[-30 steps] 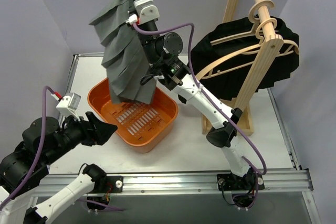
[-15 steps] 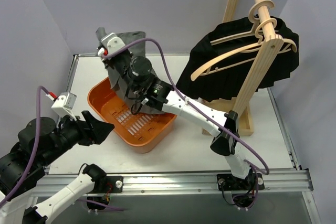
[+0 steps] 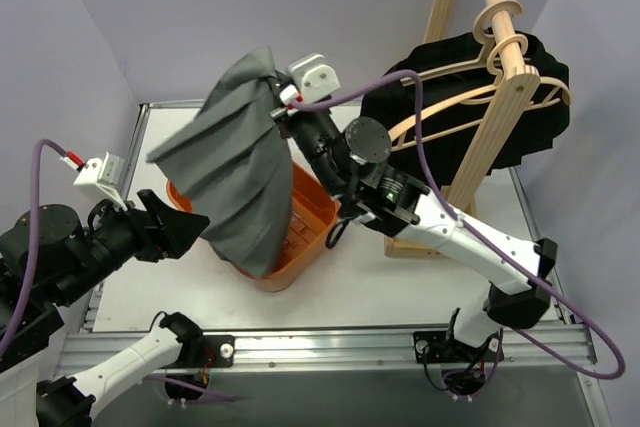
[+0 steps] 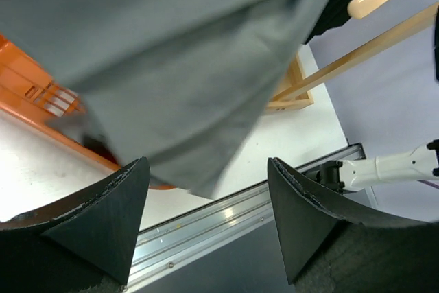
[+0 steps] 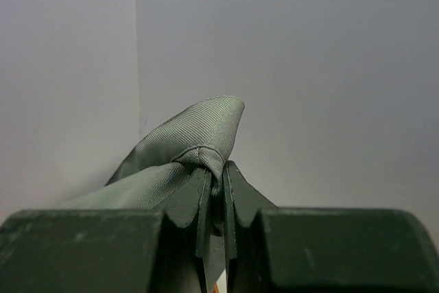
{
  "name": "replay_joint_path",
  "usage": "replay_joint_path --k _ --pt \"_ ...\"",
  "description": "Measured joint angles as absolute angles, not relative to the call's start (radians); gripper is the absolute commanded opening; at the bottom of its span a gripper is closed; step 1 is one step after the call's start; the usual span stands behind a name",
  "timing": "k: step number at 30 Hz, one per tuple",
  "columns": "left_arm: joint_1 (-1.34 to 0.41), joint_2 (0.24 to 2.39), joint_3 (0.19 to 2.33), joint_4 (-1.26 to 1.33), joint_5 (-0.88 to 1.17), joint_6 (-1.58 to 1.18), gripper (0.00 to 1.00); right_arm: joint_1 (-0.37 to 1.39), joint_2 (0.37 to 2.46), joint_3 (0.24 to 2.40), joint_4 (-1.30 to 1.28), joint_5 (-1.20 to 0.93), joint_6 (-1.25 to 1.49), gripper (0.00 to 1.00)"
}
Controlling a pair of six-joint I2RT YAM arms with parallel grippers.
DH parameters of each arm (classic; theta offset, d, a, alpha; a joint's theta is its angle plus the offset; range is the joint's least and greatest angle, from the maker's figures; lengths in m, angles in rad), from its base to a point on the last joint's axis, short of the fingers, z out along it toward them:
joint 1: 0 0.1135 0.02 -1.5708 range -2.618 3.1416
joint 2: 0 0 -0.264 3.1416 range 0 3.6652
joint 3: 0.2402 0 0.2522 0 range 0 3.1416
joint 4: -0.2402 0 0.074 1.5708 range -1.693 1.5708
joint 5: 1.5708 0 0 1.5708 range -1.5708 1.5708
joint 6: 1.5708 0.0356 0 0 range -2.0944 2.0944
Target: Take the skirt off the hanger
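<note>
Skirt (image 3: 235,177) and right gripper (image 3: 277,87) have both shifted since half a second ago. Then the grey cloth was bunched over the far left corner of the orange basket (image 3: 312,215). Now the gripper has swung toward the middle, and the skirt hangs spread in the air, hiding most of the basket's left side. It is well apart from the wooden hanger (image 3: 440,117) on the rack (image 3: 503,87), where a black garment (image 3: 540,107) hangs. The left gripper (image 3: 190,232) sits near the cloth's lower left edge.

Only the right wrist view shows the jaws clamped tight on a folded corner of the skirt. Only the left wrist view shows that gripper's fingers (image 4: 103,217) spread wide with nothing between them, and the skirt's lower edge hanging beyond them.
</note>
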State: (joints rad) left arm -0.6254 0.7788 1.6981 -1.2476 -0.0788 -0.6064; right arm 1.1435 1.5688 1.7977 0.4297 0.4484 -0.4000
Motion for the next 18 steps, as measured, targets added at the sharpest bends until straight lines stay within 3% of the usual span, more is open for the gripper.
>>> replay_joint_path --k 10,18 --pt "-0.625 0.829 1.787 -1.262 -0.069 -0.611 0.76 1.07 1.528 1.591 0.302 0.447 -0.275 0.0" --pt "-0.625 0.852 1.808 -1.262 -0.043 -0.622 0.75 1.04 1.736 1.764 0.26 0.364 -0.254 0.0"
